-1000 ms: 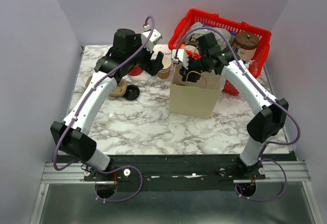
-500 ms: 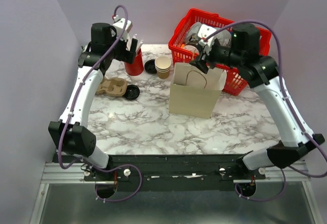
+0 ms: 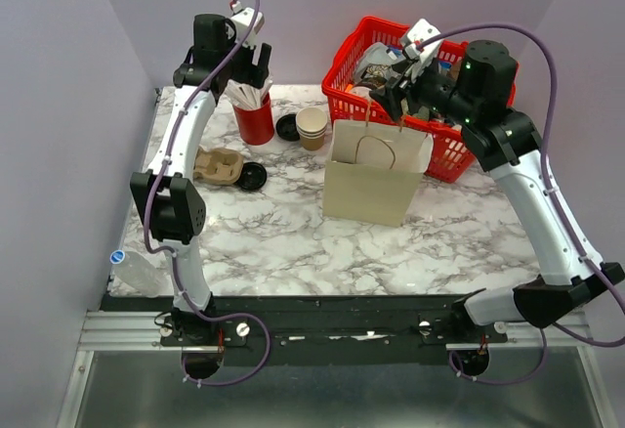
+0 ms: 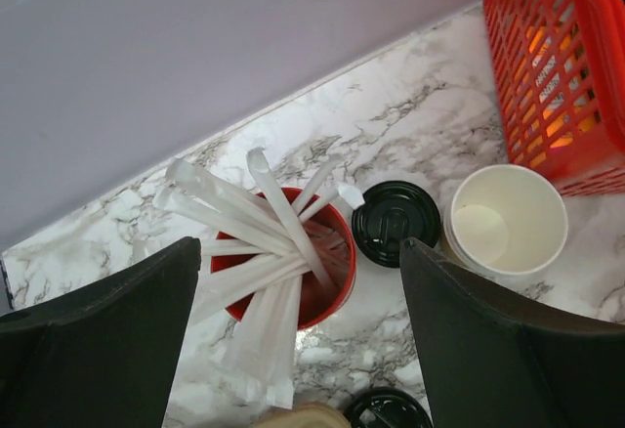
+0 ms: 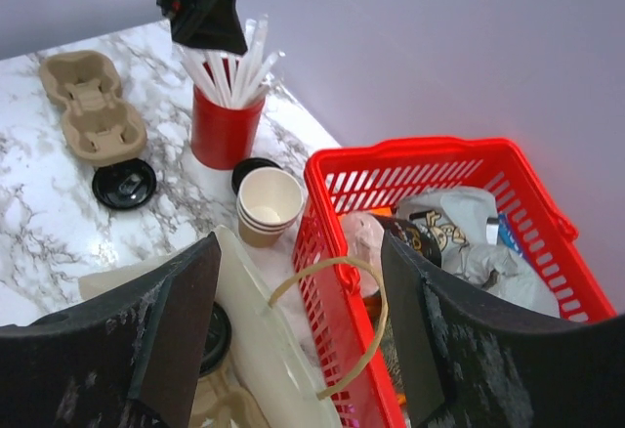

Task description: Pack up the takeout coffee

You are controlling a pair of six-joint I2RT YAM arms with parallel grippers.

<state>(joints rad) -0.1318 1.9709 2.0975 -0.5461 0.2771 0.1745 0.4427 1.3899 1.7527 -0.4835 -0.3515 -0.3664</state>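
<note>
Progress looks late, though you cannot confirm it outright. The right end effector (image 5: pixel 301 262) hangs above the back rim of the paper bag (image 3: pixel 371 189), on the side toward the red basket (image 3: pixel 444 159). Its fingers are spread apart with nothing between them. The left end effector (image 4: pixel 301 272) hangs well off to the bag's left, toward the back wall, above the red cup of straws (image 3: pixel 257 123). Its fingers are also wide apart and empty.

The takeout cup is not plainly in sight, and you do not find it on the bench (image 3: pixel 273 233) around the bag. The likeliest place is inside the bag. The right wrist view looks down into the open mouth, where a dark round edge (image 5: pixel 223 338) shows just beside one finger, with a tan form (image 5: pixel 244 404) below it. Whether that is the lidded cup you cannot tell, since the finger hides most of it.

Left of the bag, the stack of cream cups (image 3: pixel 312 128), two black lids (image 3: pixel 252 176) and the cardboard carrier (image 3: pixel 217 166) sit on the bench, outside the bag. If a straw, a lid or the carrier belongs in the order, that part is left to do. The left arm's place over the straws suggests a straw may come next. If only the cup counts, what is left is to check that it stands upright in the bag.
</note>
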